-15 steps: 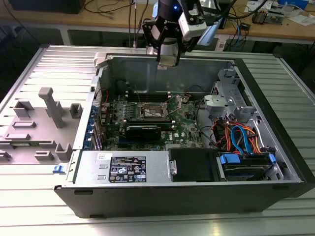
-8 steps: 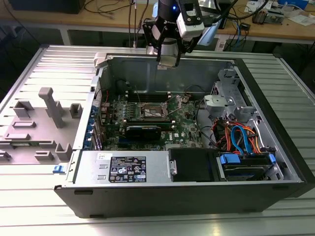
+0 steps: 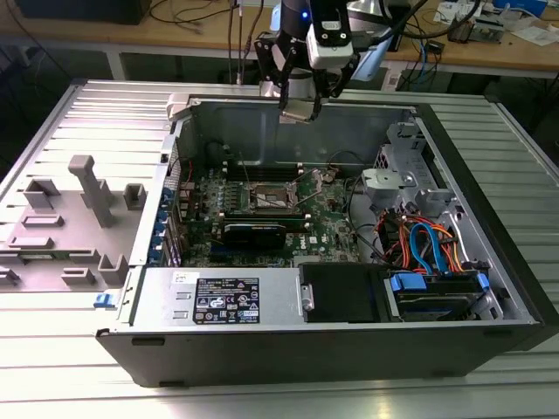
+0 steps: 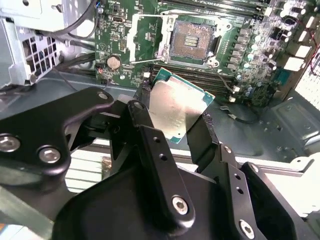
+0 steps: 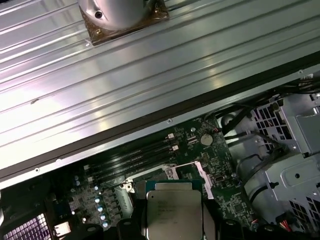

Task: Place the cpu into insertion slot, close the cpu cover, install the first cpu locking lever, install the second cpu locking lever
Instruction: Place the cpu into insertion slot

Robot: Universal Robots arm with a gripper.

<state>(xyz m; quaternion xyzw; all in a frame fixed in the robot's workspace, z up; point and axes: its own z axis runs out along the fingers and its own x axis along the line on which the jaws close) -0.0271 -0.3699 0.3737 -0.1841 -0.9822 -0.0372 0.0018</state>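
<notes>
Silver-grey metal shows on the top of the cpu (image 4: 175, 107), which we see pinched by two opposite edges between the black fingers (image 4: 150, 137) of the hand (image 4: 172, 125) in the second wrist view. The chip sits tilted in that grip, and a thin green edge shows along one side of it.

In the exterior view the hand (image 3: 301, 100) hangs in the upper middle of the frame, over the far wall of the open computer case (image 3: 349, 349). The cpu (image 3: 295, 111) is at its tip, well above the board and apart from everything inside the case.

We find the insertion slot (image 3: 272, 199) near the middle of the exterior view, on the green circuit board (image 3: 327, 223) at the bottom of the case. In the second wrist view the insertion slot (image 4: 192, 42) is uncovered and its dark centre of contacts lies bare. The cpu cover (image 4: 136, 42) stands swung open at one side of it. Long narrow black memory slots (image 4: 200, 70) run just beside the slot, and a round coin cell (image 4: 114, 62) sits on the board near the cover.

In the first wrist view we see the flat top of the cpu (image 5: 174, 212) with the board beyond it.

The case rests on a ribbed metal desk (image 3: 96, 113). A grey fixture (image 3: 83, 205) with upright posts stands on the desk at the exterior view's left, just beside the case. Blue and orange cables (image 3: 428, 240) bunch together in the right part of the case.
</notes>
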